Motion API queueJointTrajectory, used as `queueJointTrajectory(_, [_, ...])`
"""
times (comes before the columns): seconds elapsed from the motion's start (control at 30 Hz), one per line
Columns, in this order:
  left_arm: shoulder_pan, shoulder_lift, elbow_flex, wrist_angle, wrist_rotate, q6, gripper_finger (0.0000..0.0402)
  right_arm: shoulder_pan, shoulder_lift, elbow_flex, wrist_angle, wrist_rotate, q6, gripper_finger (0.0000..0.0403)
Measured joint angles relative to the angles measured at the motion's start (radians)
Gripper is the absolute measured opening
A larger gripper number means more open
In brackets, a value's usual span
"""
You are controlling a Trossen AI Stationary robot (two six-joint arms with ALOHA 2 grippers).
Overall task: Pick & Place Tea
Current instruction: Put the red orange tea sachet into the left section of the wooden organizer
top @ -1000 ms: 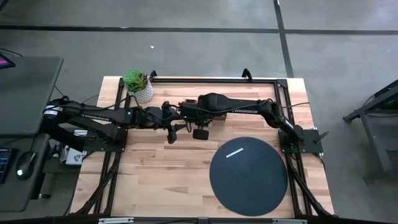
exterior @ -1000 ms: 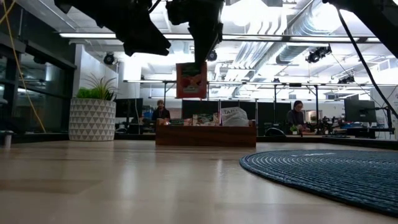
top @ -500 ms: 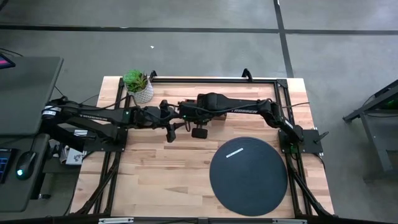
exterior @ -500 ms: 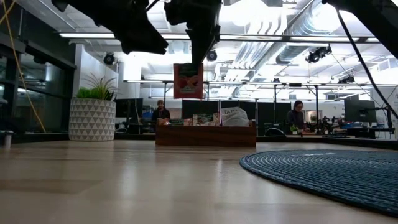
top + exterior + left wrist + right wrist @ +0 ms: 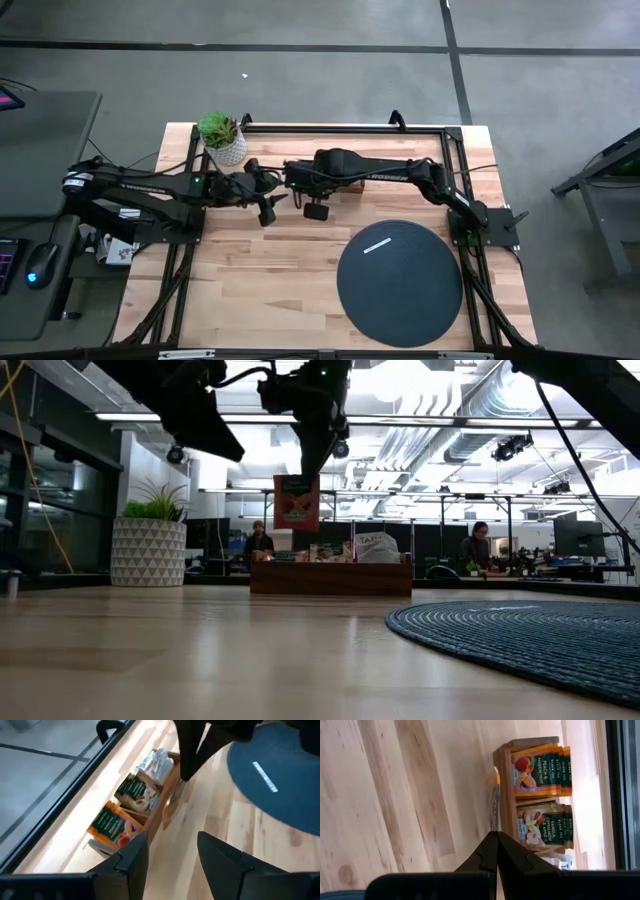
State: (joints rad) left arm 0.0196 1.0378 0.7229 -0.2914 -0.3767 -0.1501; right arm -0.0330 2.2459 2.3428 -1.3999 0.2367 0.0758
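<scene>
Leftward across the low view is how the sachet [image 5: 296,502] has gone since a second ago, and it hangs a touch lower under my right gripper [image 5: 309,468]. My left gripper [image 5: 266,212] has drawn back toward its own side of the tabletop [image 5: 250,290] and now sits apart from the right one.

My right jaws are pressed on the sachet's top edge, so it dangles flat-faced, clear of the wood and just in front of the tray [image 5: 330,577]. I judge that I hold it by the edge so it swings free and can be set down flat on the disc [image 5: 399,283]. My left jaws are spread with nothing between them; that arm seems to be giving the right one room.

The tray stands at the far side of the tabletop, beside the plant [image 5: 222,137]. In my left wrist view its three compartments hold orange sachets [image 5: 112,824], dark green ones [image 5: 133,791] and silvery white ones [image 5: 156,764], each stack standing on edge. No sachet yet lies on the disc. Most of the tea is not yet moved.
</scene>
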Motion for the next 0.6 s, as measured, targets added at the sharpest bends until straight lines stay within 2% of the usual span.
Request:
queueJointTrajectory(0.17, [0.002, -0.027, 0.056, -0.024, 0.080, 0.010, 0.0165, -0.021, -0.001, 0.003, 0.005, -0.034, -0.010, 0.0000])
queueJointTrajectory(0.3, [0.003, -0.027, 0.123, -0.005, 0.134, 0.060, 0.0165, -0.038, -0.057, 0.003, 0.019, -0.048, -0.016, 0.0000])
queueJointTrajectory(0.6, [0.003, -0.001, 0.157, 0.014, 0.265, 0.076, 0.0165, -0.048, -0.091, 0.000, 0.040, -0.066, -0.042, 0.0000])
